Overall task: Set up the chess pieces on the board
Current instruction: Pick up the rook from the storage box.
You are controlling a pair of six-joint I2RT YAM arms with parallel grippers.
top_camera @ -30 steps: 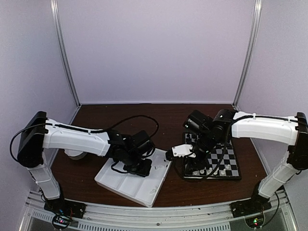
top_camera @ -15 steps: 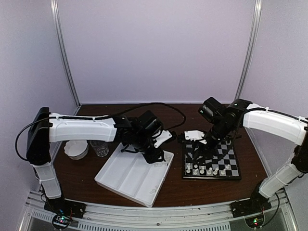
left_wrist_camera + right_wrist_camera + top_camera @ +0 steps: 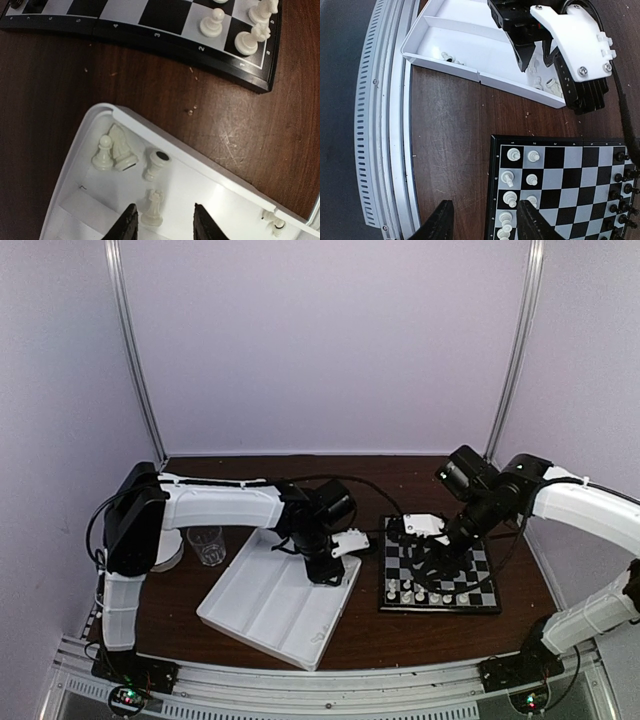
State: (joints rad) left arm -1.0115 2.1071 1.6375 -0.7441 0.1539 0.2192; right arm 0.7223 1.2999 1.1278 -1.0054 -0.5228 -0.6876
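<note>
Pale lilac walls enclose a scratched dark-wood tabletop (image 3: pixel 300 475). The board (image 3: pixel 485 580) lies flat, right of the white tray (image 3: pixel 260 610), with white chess pieces (image 3: pixel 430 593) along its near rows. One tray piece (image 3: pixel 156 162) seems tipped, base toward the board. The left pincer (image 3: pixel 162 227) gapes around a second piece (image 3: pixel 152 206); the right pincer (image 3: pixel 485 225) hangs part-open and empty.

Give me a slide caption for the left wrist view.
Open left gripper straddling a white piece in the tray, board beyond.
</note>
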